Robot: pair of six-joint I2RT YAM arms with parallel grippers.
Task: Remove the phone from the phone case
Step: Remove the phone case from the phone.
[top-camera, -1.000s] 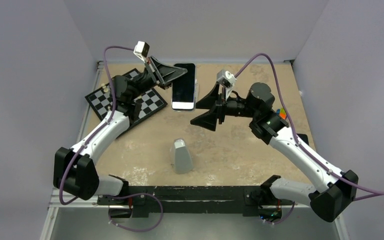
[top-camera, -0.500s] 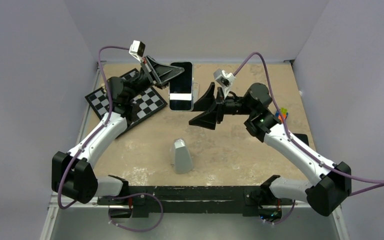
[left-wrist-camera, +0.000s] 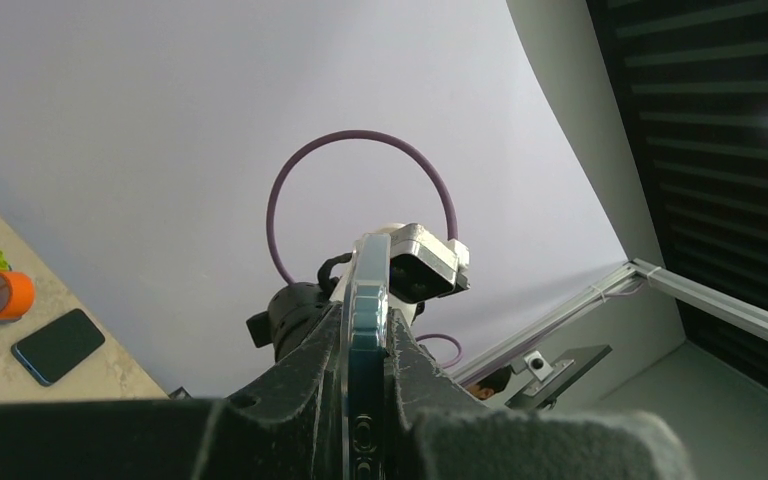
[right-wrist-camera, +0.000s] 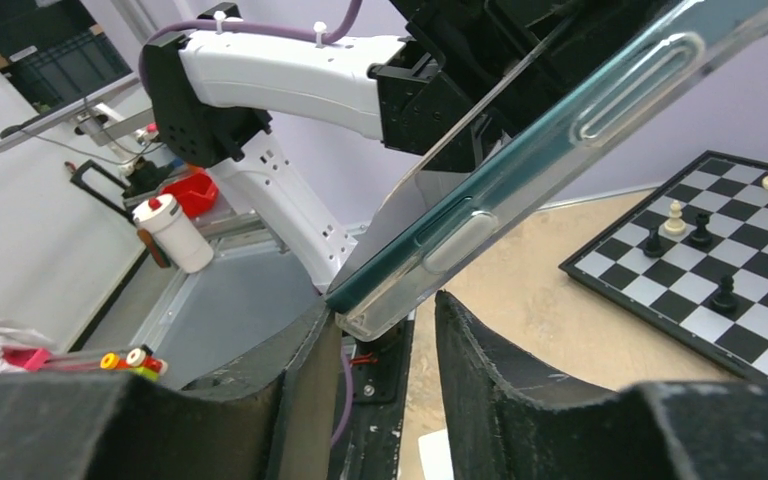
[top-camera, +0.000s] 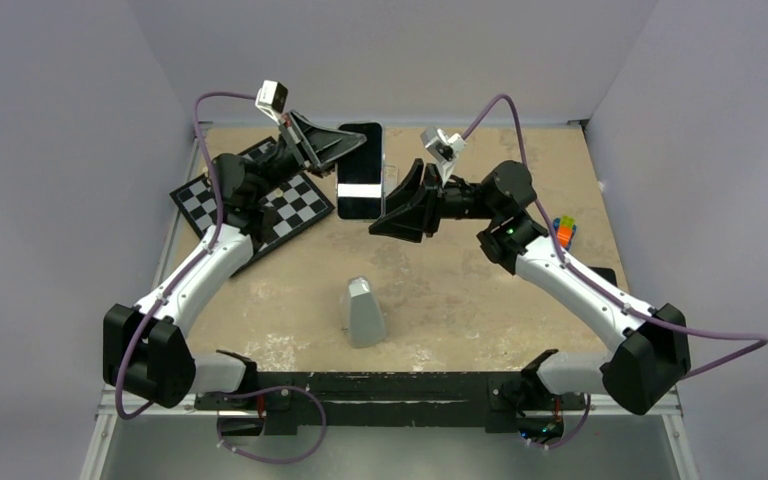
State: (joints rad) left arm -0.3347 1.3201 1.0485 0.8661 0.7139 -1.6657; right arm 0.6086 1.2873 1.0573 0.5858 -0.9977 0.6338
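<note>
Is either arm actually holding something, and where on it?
The left gripper pinches the phone, in its case, by one long edge. The right gripper straddles a corner, open.

Left gripper holds the phone aloft; right gripper gapes at its right edge, chessboard left, grey block nearer.

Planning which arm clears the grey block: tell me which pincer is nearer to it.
Right. The right pincer hangs open at the near right corner of the cased phone, just beyond the grey block. The left pincer grips the phone's far left edge, farther back.
</note>
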